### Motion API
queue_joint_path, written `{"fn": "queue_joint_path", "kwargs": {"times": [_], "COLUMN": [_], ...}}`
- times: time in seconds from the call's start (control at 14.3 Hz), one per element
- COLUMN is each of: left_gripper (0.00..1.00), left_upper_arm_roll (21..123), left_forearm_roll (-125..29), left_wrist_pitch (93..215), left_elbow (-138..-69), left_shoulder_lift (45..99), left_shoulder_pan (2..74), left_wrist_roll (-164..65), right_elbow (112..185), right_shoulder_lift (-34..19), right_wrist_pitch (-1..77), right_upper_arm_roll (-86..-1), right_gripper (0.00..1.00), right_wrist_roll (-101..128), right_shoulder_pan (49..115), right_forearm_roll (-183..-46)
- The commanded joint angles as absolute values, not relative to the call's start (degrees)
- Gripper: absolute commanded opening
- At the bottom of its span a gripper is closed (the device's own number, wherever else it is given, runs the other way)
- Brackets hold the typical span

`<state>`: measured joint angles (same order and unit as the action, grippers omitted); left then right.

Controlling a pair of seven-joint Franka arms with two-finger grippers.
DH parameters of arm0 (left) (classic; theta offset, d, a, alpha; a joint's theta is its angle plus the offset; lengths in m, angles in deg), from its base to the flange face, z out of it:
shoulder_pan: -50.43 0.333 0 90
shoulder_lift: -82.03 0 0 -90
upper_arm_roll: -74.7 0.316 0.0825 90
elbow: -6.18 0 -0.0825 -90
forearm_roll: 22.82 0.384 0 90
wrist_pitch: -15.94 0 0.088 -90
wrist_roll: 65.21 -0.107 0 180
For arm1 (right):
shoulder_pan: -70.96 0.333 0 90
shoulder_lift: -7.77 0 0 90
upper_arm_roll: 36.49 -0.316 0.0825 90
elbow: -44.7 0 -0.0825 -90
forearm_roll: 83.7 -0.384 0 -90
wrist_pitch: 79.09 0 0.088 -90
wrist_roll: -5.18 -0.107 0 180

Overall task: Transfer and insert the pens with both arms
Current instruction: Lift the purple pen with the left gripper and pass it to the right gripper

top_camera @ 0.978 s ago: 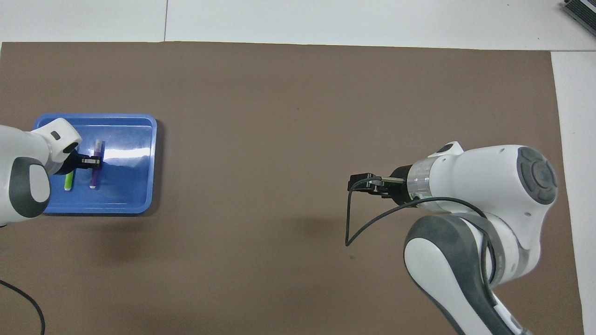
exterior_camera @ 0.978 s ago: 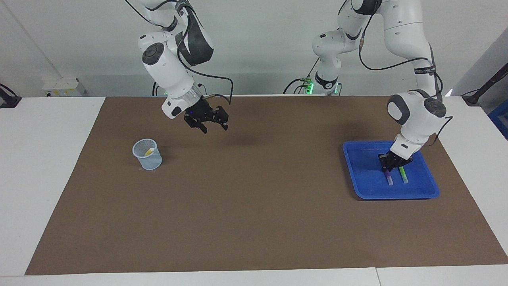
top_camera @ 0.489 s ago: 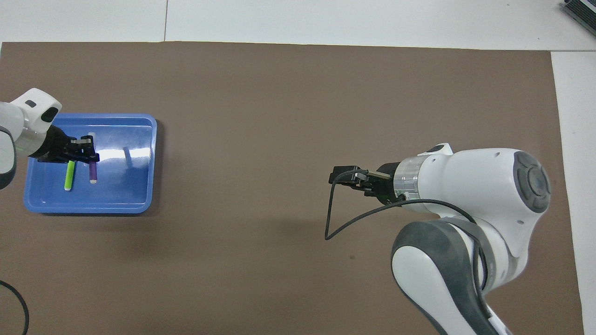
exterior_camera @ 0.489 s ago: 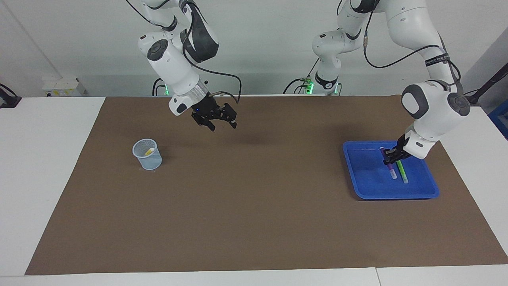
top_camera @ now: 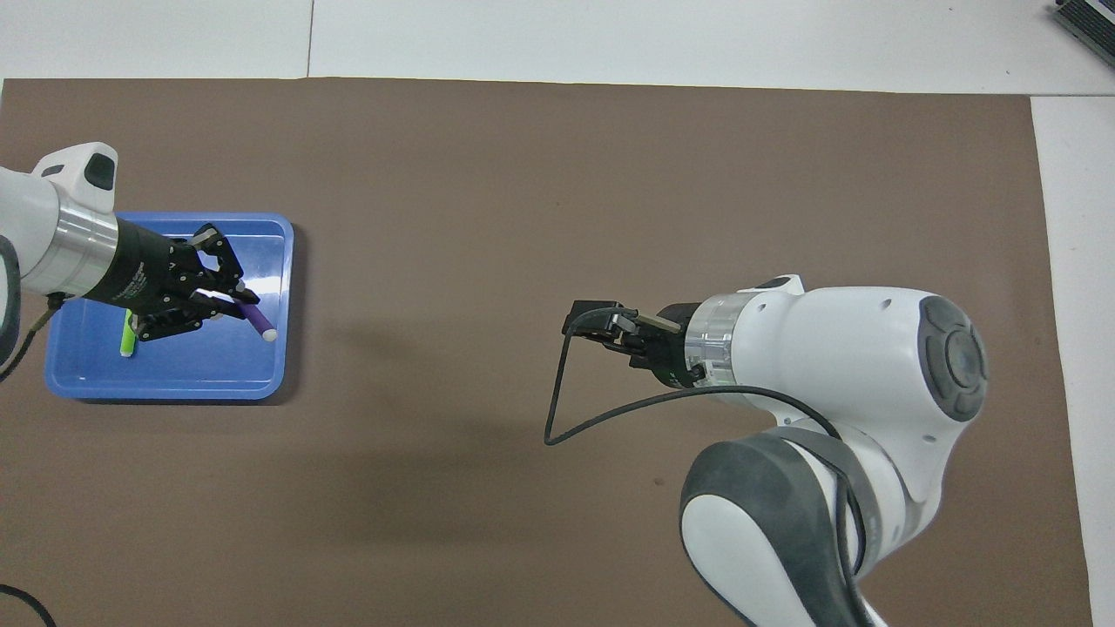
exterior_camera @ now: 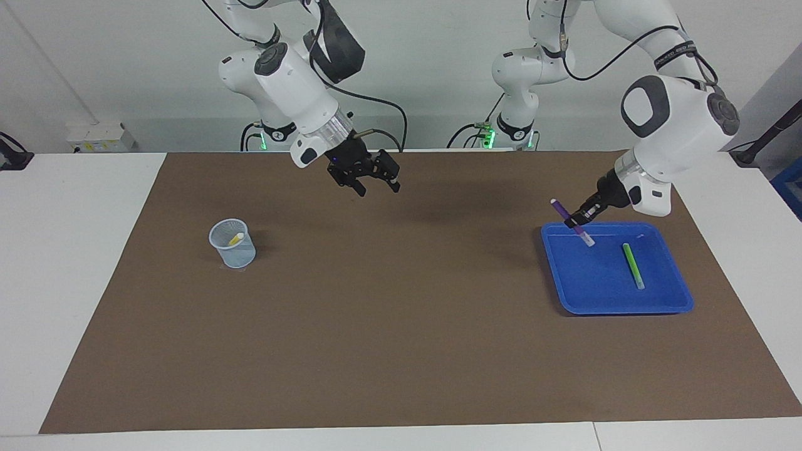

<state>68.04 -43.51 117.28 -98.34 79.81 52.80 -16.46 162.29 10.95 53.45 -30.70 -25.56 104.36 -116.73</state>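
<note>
My left gripper (exterior_camera: pixel 578 220) is shut on the purple pen (exterior_camera: pixel 564 212) and holds it tilted in the air over the blue tray's (exterior_camera: pixel 595 294) edge nearer the robots. In the overhead view the left gripper (top_camera: pixel 228 300) holds the purple pen (top_camera: pixel 253 313) over the tray (top_camera: pixel 200 374). The green pen (exterior_camera: pixel 633 265) lies flat in the tray; it also shows in the overhead view (top_camera: pixel 128 341). The yellow pen (exterior_camera: pixel 236 238) stands in a clear mesh cup (exterior_camera: pixel 232 244). My right gripper (exterior_camera: pixel 369 181) is open and empty, up over the mat's middle, and also shows in the overhead view (top_camera: pixel 601 322).
A brown mat (exterior_camera: pixel 401 326) covers the table. The white bases of my two arms (exterior_camera: pixel 517 94) stand at the table's edge. In the overhead view the right arm hides the cup.
My left gripper has lifted the purple pen out of the tray and swung it toward the table's middle. My right gripper has moved from near the cup toward the middle.
</note>
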Motion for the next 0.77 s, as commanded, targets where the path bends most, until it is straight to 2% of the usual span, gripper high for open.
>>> {"fn": "queue_joint_path", "kwargs": {"times": [0.0, 0.35, 0.56, 0.7], "left_gripper": [0.0, 0.0, 0.0, 0.0], "left_upper_arm_roll": [68.72, 68.72, 68.72, 68.72], "left_forearm_roll": [-49.34, -58.48, -64.54, -66.93], "left_wrist_pitch": [115.0, 114.73, 115.26, 115.78], "left_elbow": [-99.73, -101.31, -104.12, -106.23], "left_shoulder_lift": [83.52, 86.86, 88.36, 89.58], "left_shoulder_pan": [50.44, 47.71, 47.71, 47.71], "left_wrist_roll": [-2.33, 14.57, 16.44, 16.44], "right_elbow": [158.8, 155.36, 154.57, 151.33], "right_shoulder_lift": [8.66, 6.89, 6.54, 4.79], "right_wrist_pitch": [56.77, 63.1, 68.37, 69.09], "right_upper_arm_roll": [-31.74, -32.36, -32.36, -32.36], "right_gripper": [1.0, 1.0, 1.0, 1.0], "right_wrist_roll": [-28.55, -36.12, -38.84, -42.17], "right_shoulder_pan": [105.85, 111.46, 114.9, 117.01], "right_forearm_roll": [-119.91, -119.56, -119.83, -119.74]}}
